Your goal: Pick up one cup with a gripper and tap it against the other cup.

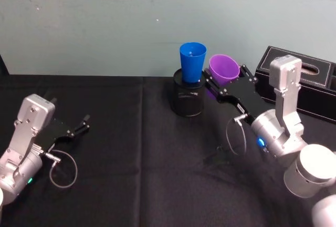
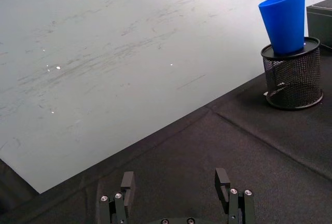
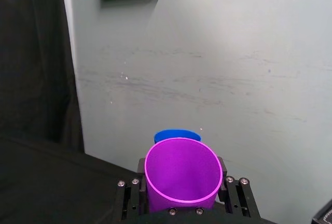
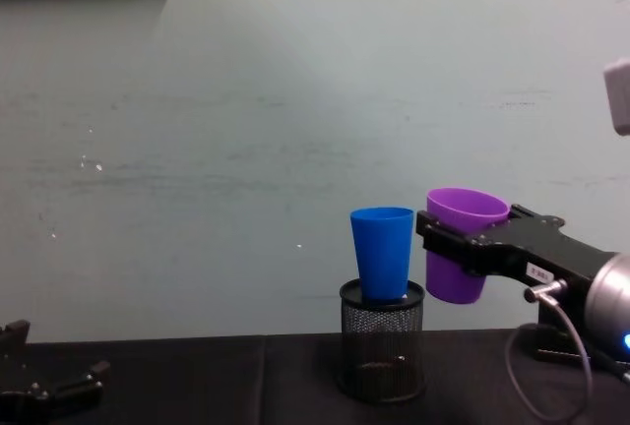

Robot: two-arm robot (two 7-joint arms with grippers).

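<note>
The right gripper (image 4: 457,248) pinches the purple cup (image 4: 471,211) upright in the air, just right of the blue tumbler (image 4: 382,248) seated on the mesh pen holder (image 4: 382,351), apparently not touching; contact lies leftward. The left gripper (image 2: 176,183) rests spread, near-left, well apart

I see soft, even room light, with no hard shadows on the pale wall (image 4: 246,150). The black tablecloth (image 1: 131,158) swallows most of it, so in the head view I read little detail there. The silver right wrist (image 1: 310,172) carries a bright highlight, and its blue ring (image 1: 261,142) glows. The purple cup (image 3: 182,175) catches light along its rim; the blue cup (image 1: 192,61) is shaded inside.
</note>
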